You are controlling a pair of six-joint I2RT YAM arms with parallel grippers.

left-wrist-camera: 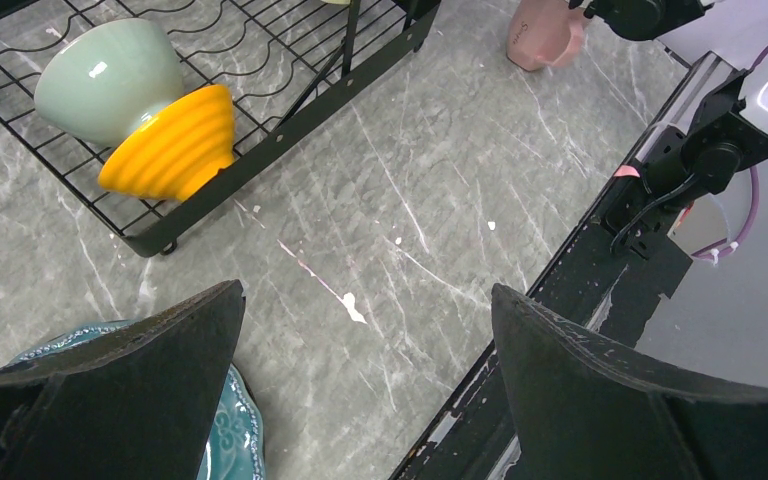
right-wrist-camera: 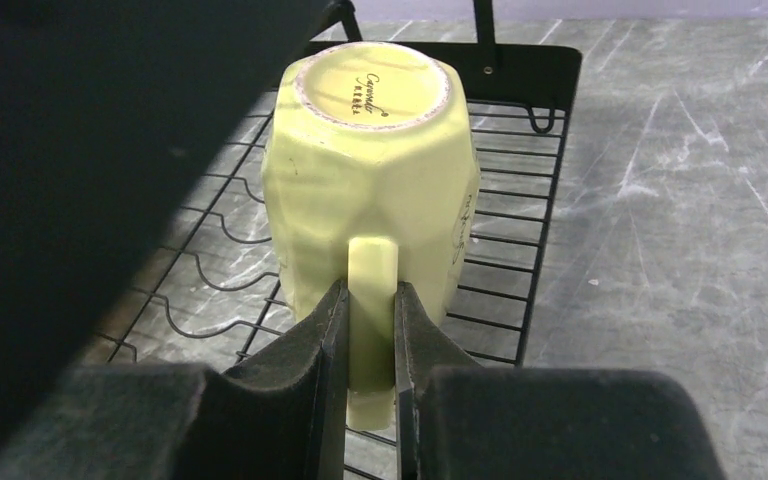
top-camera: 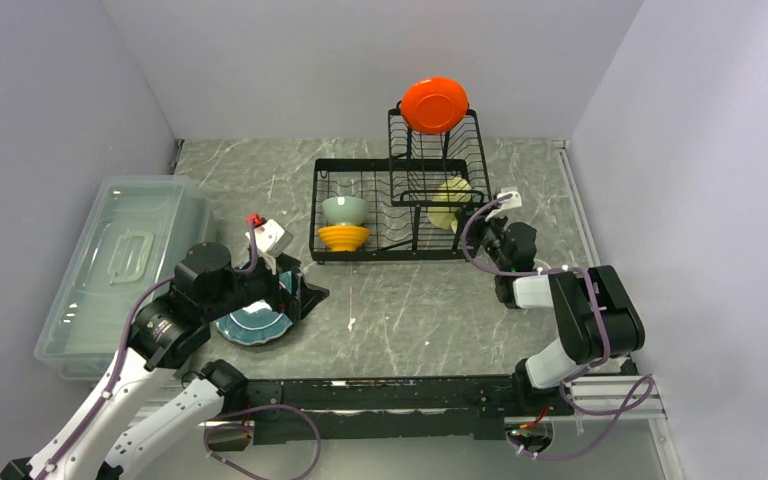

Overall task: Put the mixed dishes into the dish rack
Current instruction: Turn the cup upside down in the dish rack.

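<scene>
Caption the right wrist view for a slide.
Right claw shut on the handle of the pale yellow mug, base showing, over the black wire dish rack.

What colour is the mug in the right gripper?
Pale yellow; the mug shows best in the right wrist view.

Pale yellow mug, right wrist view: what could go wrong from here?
1. The right gripper clamps only the thin handle of the pale yellow mug; it could swivel or slip out.
2. The mug is over the wavy wires of the dish rack; released there, it may settle tilted or roll.
3. The small orange-red plate stands high on the raised tier above; a knock to the rack could topple it.
</scene>
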